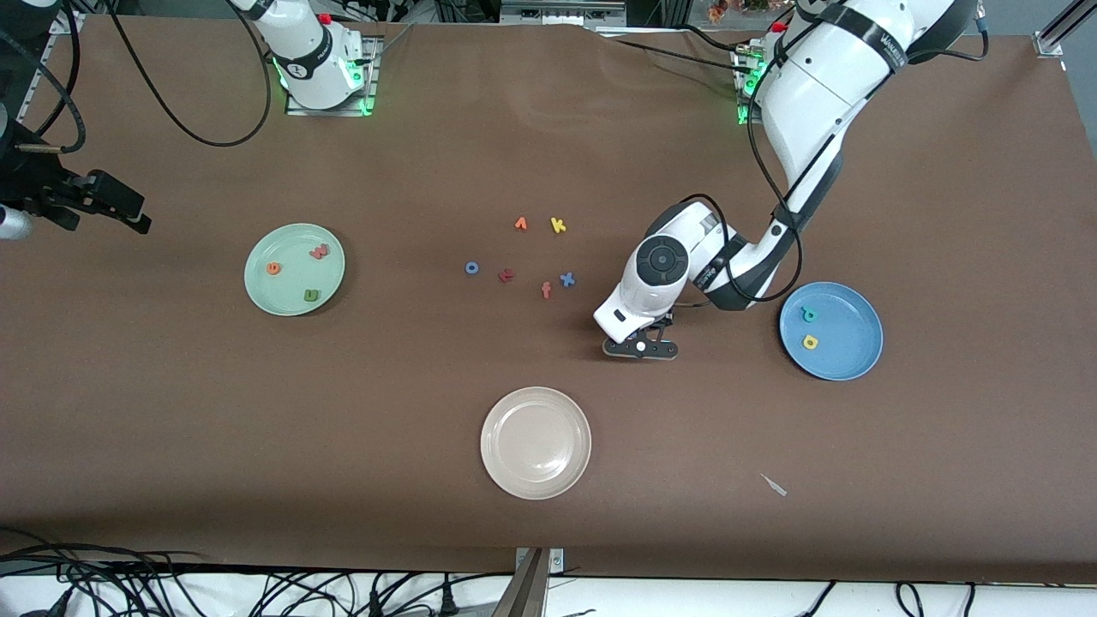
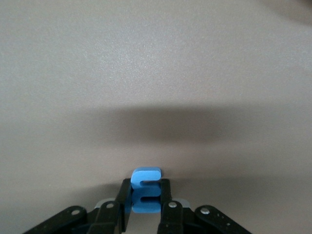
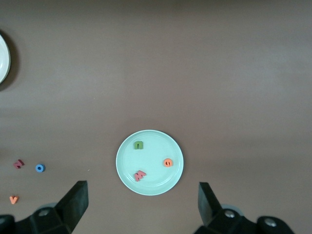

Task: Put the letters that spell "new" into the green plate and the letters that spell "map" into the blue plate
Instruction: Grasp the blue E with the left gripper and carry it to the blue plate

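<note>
The blue m is clamped between the fingers of the left hand, which sits low at the surface, between the loose letter cluster and the blue plate. In the left wrist view the letter lies flat, its long axis running along the closed jaws, its underside apparently at the surface.

The blue plate lies toward the left arm's end of the surface from this hand, near it, and already holds the teal p and yellow a. The coming move is judged to be a lift, then a short carry toward that plate.

The right hand waits with fingers spread wide, high over the green plate, which holds w, e and n.
</note>
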`<control>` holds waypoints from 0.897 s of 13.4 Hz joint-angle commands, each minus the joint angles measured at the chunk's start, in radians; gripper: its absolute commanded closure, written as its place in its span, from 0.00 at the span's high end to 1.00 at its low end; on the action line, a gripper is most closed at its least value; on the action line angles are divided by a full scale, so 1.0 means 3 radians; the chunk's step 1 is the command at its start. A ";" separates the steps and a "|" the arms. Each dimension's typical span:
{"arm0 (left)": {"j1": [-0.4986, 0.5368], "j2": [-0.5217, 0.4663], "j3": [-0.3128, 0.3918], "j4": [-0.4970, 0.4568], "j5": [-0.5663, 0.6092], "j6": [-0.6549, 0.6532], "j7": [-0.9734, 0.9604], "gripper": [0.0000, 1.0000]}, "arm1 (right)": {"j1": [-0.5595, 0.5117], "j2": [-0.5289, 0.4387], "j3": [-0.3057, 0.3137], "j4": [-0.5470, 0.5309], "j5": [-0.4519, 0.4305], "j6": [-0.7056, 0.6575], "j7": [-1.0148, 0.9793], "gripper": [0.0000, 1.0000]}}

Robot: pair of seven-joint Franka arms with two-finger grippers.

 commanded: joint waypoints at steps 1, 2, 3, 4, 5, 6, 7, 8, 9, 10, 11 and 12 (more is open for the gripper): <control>0.0030 0.0022 0.0025 0.0036 0.0110 -0.0007 0.0013 0.15 | 0.0086 0.0105 -0.0165 0.0071 0.0071 -0.0155 0.0028 1.00; 0.0091 -0.0029 0.0015 0.0036 0.0100 -0.0119 0.0105 0.15 | 0.0091 0.0106 -0.0160 0.0087 0.0071 -0.0170 0.0017 1.00; 0.0182 -0.0075 -0.0011 0.0056 0.0059 -0.0297 0.0237 0.15 | 0.0091 0.0111 -0.0149 0.0087 0.0071 -0.0206 0.0017 1.00; 0.0290 -0.0137 -0.0041 0.0057 0.0048 -0.0425 0.0375 0.16 | 0.0096 0.0106 -0.0139 0.0087 0.0071 -0.0221 0.0017 1.00; 0.0438 -0.0183 -0.0123 0.0057 -0.0002 -0.0558 0.0529 0.16 | 0.0101 0.0106 -0.0094 0.0092 0.0061 -0.0217 0.0043 1.00; 0.0616 -0.0234 -0.0194 0.0057 -0.0028 -0.0701 0.0783 0.16 | 0.0101 0.0106 -0.0073 0.0092 0.0061 -0.0217 0.0058 1.00; 0.0795 -0.0275 -0.0286 0.0057 -0.0044 -0.0855 0.1029 0.16 | 0.0101 0.0106 -0.0073 0.0087 0.0066 -0.0222 0.0058 1.00; 0.0954 -0.0321 -0.0353 0.0057 -0.0049 -0.1013 0.1244 0.16 | 0.0101 0.0106 -0.0068 0.0092 0.0061 -0.0201 0.0063 1.00; 0.1077 -0.0352 -0.0389 0.0057 -0.0049 -0.1126 0.1428 0.16 | 0.0101 0.0106 -0.0073 0.0087 0.0066 -0.0196 0.0068 1.00; 0.1149 -0.0367 -0.0389 0.0057 -0.0049 -0.1213 0.1612 0.16 | 0.0101 0.0106 -0.0073 0.0087 0.0066 -0.0206 0.0068 1.00; 0.1221 -0.0388 -0.0389 0.0057 -0.0049 -0.1290 0.1781 0.16 | 0.0101 0.0106 -0.0073 0.0087 0.0066 -0.0206 0.0068 1.00; 0.1323 -0.0418 -0.0389 0.0057 -0.0044 -0.1417 0.1960 0.16 | 0.0101 0.0106 -0.0073 0.0087 0.0066 -0.0206 0.0068 1.00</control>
